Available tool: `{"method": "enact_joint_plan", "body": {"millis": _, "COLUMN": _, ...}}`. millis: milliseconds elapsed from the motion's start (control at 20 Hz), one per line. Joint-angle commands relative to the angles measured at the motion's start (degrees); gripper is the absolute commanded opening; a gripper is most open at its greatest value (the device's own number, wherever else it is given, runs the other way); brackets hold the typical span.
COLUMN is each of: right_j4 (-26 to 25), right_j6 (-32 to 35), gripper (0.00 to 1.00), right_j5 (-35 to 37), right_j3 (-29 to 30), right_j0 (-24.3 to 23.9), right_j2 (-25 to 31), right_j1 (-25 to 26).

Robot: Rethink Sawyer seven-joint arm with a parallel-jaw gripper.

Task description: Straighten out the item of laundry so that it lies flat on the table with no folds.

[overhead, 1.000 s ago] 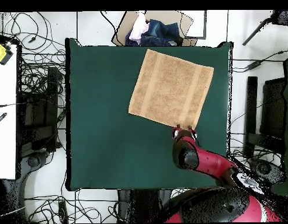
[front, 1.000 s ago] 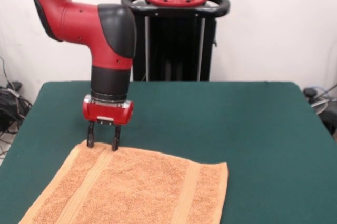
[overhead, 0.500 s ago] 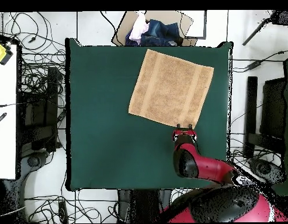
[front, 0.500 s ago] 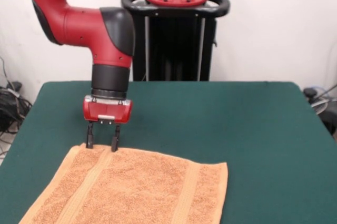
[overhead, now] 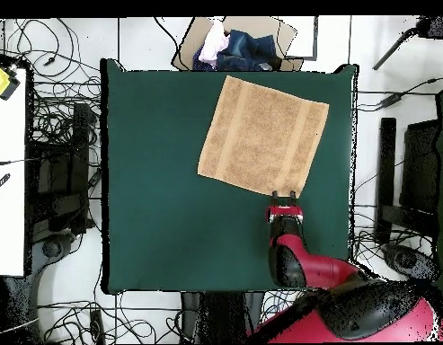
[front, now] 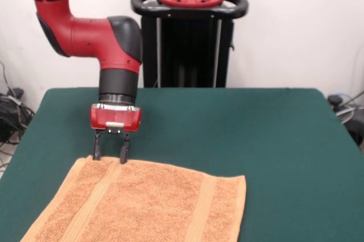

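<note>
Orange-tan terry, one piece: the towel (front: pixel 142 205), spread on the dark green bench (front: pixel 273 140). In the front view it runs out of the picture at the bottom, so its nearest border is hidden there. The overhead view shows all of it (overhead: pixel 263 136): roughly square, turned a little askew to the bench's edges, lying in the half of the bench away from my base and close to that far edge, one corner almost reaching it. No fold or lifted corner is visible in either view; the surface looks flat. Two paler woven bands cross it, running from the border by my pincer toward the opposite border.

Behind the towel, toward my base: my pincer (front: pixel 110 155), tips pointing down at a slant, spread apart with nothing between them. The tips stand at the towel's border nearest my base, close to one corner and about at the end of one woven band. I cannot tell whether they touch the cloth or hang just above it. Overhead, the pincer (overhead: pixel 285 195) sits at that same border.

Governing relation: the whole towel lies away from my base beyond the pincer, bands running in that same direction. I judge the task nearly or fully done.
</note>
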Motion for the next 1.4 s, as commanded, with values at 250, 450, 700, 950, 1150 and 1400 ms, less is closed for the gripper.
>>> {"method": "enact_joint_plan", "body": {"millis": 250, "right_j4": 3.30, "right_j6": 10.95, "gripper": 1.00, "right_j5": 18.02, "right_j3": -15.50, "right_j0": -1.58, "right_j2": 6.51, "right_j1": 14.94}}
{"method": "enact_joint_plan", "body": {"millis": 450, "right_j4": 4.26, "right_j6": 9.91, "gripper": 1.00, "right_j5": 22.25, "right_j3": -14.11, "right_j0": -1.90, "right_j2": 7.50, "right_j1": 12.78}}
{"method": "enact_joint_plan", "body": {"millis": 700, "right_j4": 12.37, "right_j6": 7.42, "gripper": 1.00, "right_j5": 33.11, "right_j3": -7.57, "right_j0": 2.35, "right_j2": 5.59, "right_j1": 1.47}}
{"method": "enact_joint_plan", "body": {"millis": 950, "right_j4": 18.74, "right_j6": 6.78, "gripper": 1.00, "right_j5": 46.60, "right_j3": -0.88, "right_j0": 5.27, "right_j2": 6.38, "right_j1": -15.34}}
{"method": "enact_joint_plan", "body": {"millis": 1150, "right_j4": 21.77, "right_j6": 6.68, "gripper": 1.00, "right_j5": 54.50, "right_j3": 1.17, "right_j0": 6.00, "right_j2": 7.78, "right_j1": -24.32}}
{"method": "enact_joint_plan", "body": {"millis": 1400, "right_j4": 22.83, "right_j6": 5.73, "gripper": 1.00, "right_j5": 61.68, "right_j3": 0.43, "right_j0": 6.89, "right_j2": 7.89, "right_j1": -28.55}}
